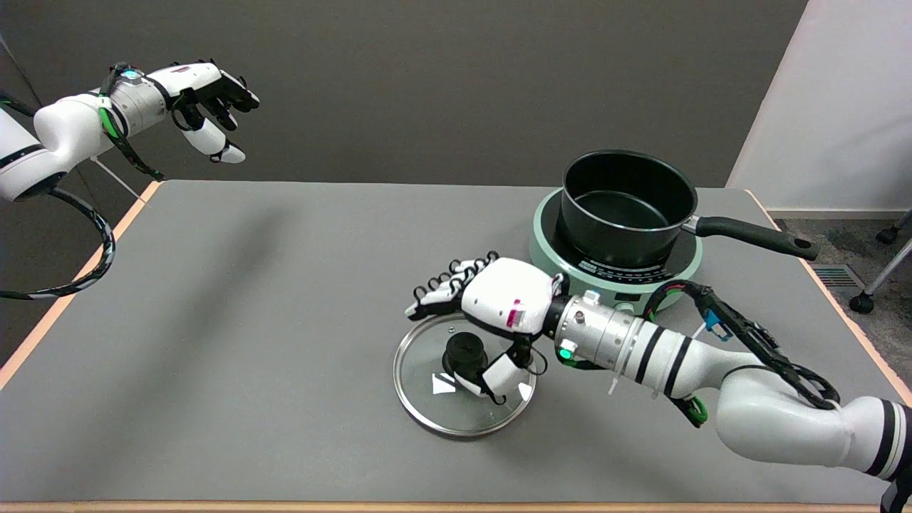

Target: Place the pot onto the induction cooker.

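Note:
The black pot [627,206] stands upright on the round pale-green induction cooker [548,246] at the back right of the table, its long black handle [755,237] pointing right. My right hand [491,303] hovers palm down in front of the cooker, over a glass lid [427,399] lying flat on the table. Its fingers [442,288] stretch out to the left, apart from each other. The thumb [499,374] hangs down beside the lid's black knob [464,353]; whether it touches the knob I cannot tell. Nothing is in the hand.
The grey table [249,320] has wooden edges on the left and right. The idle left hand [206,100] hangs in the air at the upper left. Chair legs on castors [873,285] stand on the floor beyond the table's right edge.

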`<action>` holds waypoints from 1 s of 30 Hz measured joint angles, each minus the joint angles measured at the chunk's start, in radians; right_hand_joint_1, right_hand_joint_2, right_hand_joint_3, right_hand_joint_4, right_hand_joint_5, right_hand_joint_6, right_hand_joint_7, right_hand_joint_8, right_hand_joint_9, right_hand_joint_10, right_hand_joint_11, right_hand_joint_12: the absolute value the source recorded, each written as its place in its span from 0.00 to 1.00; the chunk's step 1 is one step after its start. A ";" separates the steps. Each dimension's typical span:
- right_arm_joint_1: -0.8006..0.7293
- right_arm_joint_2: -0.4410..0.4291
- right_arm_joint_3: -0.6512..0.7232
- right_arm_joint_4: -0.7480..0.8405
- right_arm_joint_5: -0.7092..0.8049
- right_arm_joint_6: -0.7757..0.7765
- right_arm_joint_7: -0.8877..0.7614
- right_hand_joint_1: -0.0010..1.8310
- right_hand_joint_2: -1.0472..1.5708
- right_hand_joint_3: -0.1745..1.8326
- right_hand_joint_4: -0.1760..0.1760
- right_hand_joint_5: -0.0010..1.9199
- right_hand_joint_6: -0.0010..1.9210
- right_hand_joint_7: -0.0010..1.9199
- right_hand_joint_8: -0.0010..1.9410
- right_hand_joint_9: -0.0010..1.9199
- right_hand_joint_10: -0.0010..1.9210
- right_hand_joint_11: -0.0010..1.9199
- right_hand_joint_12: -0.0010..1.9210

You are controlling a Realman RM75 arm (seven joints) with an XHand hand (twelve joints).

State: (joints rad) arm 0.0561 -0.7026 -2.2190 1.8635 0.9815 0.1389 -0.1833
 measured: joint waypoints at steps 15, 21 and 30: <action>0.012 -0.044 -0.013 -0.034 -0.019 -0.064 -0.063 0.55 0.59 0.61 0.71 0.26 0.11 0.31 0.10 0.31 0.22 0.22 0.51; 0.027 -0.060 -0.015 -0.058 -0.022 -0.089 -0.077 0.55 0.59 0.61 0.76 0.26 0.11 0.31 0.10 0.31 0.22 0.22 0.50; 0.041 -0.073 -0.012 -0.091 -0.055 -0.109 -0.090 0.52 0.61 0.60 0.86 0.29 0.16 0.33 0.10 0.31 0.24 0.22 0.48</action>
State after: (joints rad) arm 0.0973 -0.7759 -2.2313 1.7722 0.9270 0.0298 -0.2731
